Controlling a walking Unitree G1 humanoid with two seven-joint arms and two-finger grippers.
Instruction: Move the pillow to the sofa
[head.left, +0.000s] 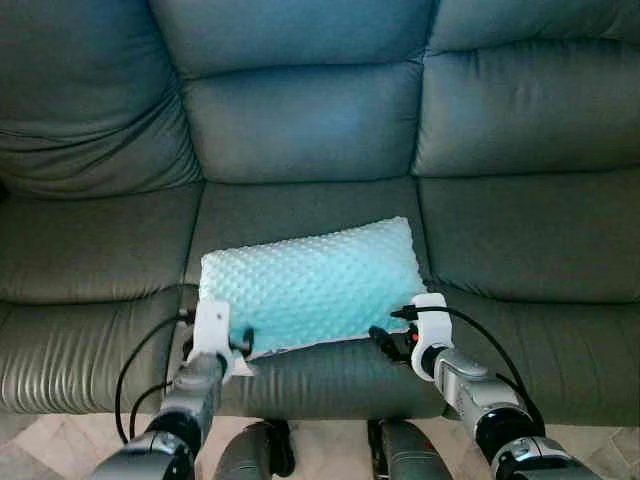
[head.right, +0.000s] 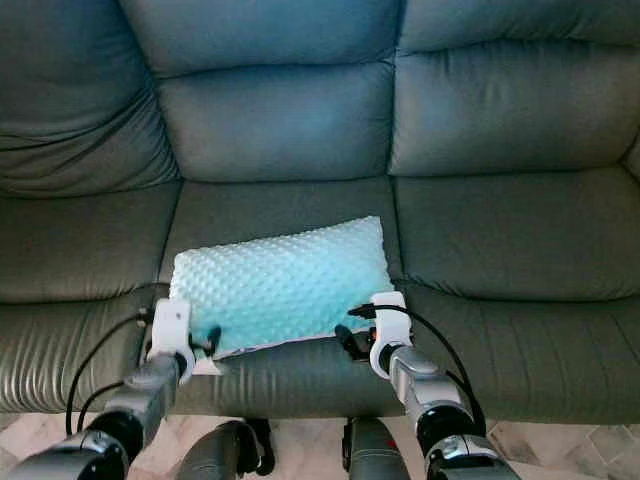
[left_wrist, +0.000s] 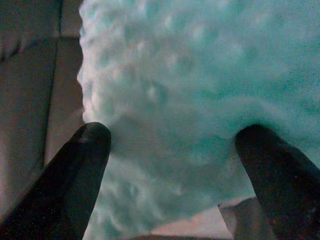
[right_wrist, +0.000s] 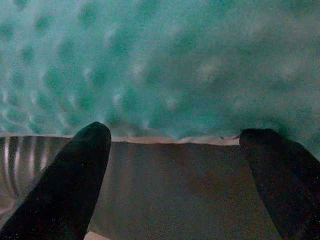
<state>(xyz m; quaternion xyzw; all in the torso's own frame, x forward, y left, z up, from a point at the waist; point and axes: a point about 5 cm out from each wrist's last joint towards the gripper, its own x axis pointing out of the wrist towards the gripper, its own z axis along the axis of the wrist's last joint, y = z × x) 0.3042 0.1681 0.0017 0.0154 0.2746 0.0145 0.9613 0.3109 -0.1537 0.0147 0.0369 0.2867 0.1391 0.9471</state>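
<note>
Pillow (head.left: 312, 282) on sofa (head.left: 520, 240) middle seat, near front edge.

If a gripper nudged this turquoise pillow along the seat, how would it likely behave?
The dotted pillow probably squashes and sags rather than sliding stiffly: its plush cover bulges around the left gripper fingers. It looks light for its bulk, barely denting the sofa cushion. Lying flat, it seems unlikely to roll or tip.

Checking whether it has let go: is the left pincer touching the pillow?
Touching. In the left wrist view, both open fingers press into the pillow, denting its fabric.
</note>
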